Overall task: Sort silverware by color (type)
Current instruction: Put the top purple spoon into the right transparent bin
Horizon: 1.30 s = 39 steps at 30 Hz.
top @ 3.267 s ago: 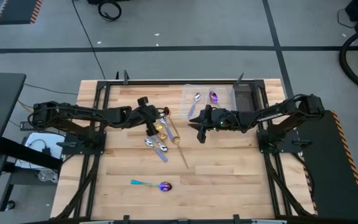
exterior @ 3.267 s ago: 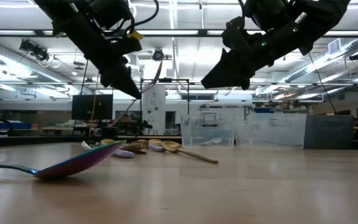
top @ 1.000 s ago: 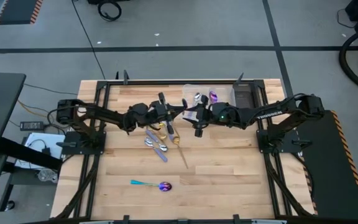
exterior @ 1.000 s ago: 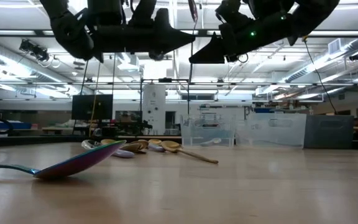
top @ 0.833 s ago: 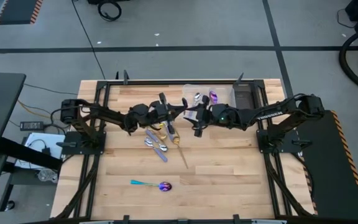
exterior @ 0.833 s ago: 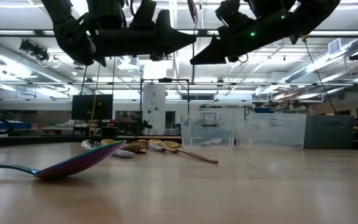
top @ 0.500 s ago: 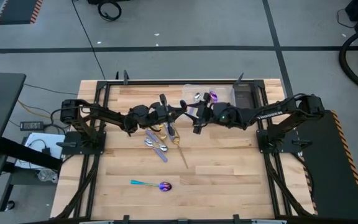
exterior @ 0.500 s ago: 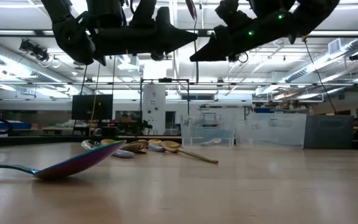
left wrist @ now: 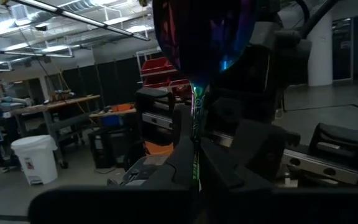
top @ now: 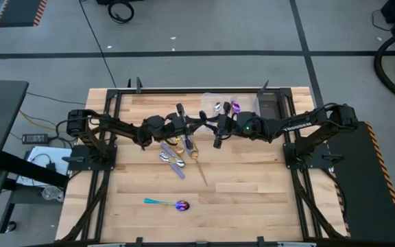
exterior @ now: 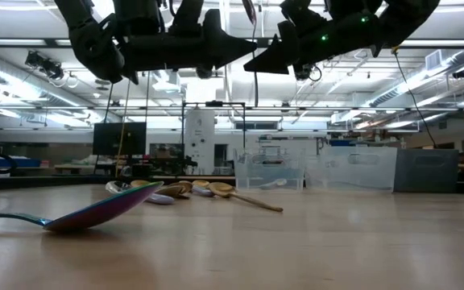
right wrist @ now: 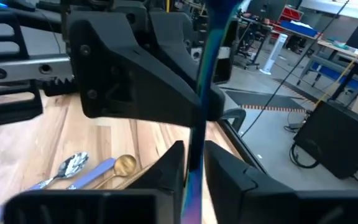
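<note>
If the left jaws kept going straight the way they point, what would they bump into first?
Probably the right gripper: the left gripper points straight at it, both up in the air, sharing one iridescent purple-blue spoon. Depth is hard to judge.

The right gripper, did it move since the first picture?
Yes. The right gripper went left toward the left gripper, away from the tray.

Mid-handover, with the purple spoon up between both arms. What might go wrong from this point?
1. The left pincer holds the iridescent spoon high above the table, with the right pincer at its handle. Letting go before that grip is firm would likely drop it near the unsorted spoons.
2. Both pincers sit almost against each other, so a small misalignment may knock them together.
</note>
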Tool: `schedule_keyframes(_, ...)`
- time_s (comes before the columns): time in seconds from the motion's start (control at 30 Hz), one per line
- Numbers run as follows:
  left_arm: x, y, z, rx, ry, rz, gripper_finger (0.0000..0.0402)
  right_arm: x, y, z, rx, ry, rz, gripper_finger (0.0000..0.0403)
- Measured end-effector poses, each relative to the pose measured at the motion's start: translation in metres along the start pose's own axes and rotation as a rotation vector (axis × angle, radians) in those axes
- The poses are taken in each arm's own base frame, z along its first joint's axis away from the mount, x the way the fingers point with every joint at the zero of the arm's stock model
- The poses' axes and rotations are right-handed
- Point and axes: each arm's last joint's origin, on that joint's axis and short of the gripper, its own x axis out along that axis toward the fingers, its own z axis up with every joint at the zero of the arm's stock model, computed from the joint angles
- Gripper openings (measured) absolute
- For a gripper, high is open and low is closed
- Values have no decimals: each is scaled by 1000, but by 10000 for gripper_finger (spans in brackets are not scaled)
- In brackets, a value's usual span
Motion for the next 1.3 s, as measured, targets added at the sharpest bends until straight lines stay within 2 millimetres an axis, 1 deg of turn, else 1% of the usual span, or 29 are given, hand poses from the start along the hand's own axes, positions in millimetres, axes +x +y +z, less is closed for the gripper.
schedule_keyframes(0.13, 1, 0, 0, 2, 6, -11, 26, 0, -1, 0, 5, 0, -2, 30)
schedule_keyframes(0.33, 2, 0, -2, 5, 29, -16, 45, 1, -1, -1, 18, 13, -20, 29)
schedule_keyframes(0.43, 2, 3, -5, 8, 56, -14, 77, 1, -2, -2, 20, 18, -45, 11)
schedule_keyframes(0.53, 2, 8, -7, -11, 72, 5, 124, 1, -3, -2, 29, 28, -55, 10)
schedule_keyframes(0.63, 2, 10, -11, -18, 110, 13, 169, 1, -3, -8, 53, 80, -63, 10)
schedule_keyframes(0.73, 1, 13, -17, -24, 161, 23, 198, 1, -6, -13, 76, 128, -70, 10)
schedule_keyframes(0.83, -1, 17, -21, -26, 211, 48, 206, 2, -11, -18, 98, 174, -91, 10)
schedule_keyframes(0.93, -5, 19, -21, -45, 229, 58, 207, 1, -14, -24, 113, 221, -101, 10)
schedule_keyframes(1.03, -12, 20, -24, -50, 284, 100, 203, 1, -16, -28, 127, 256, -106, 11)
schedule_keyframes(1.17, -19, 21, -24, -69, 346, 148, 199, -3, -22, -26, 131, 274, -118, 11)
schedule_keyframes(1.3, -23, 19, -23, -88, 406, 144, 199, -13, -34, -22, 147, 298, -155, 11)
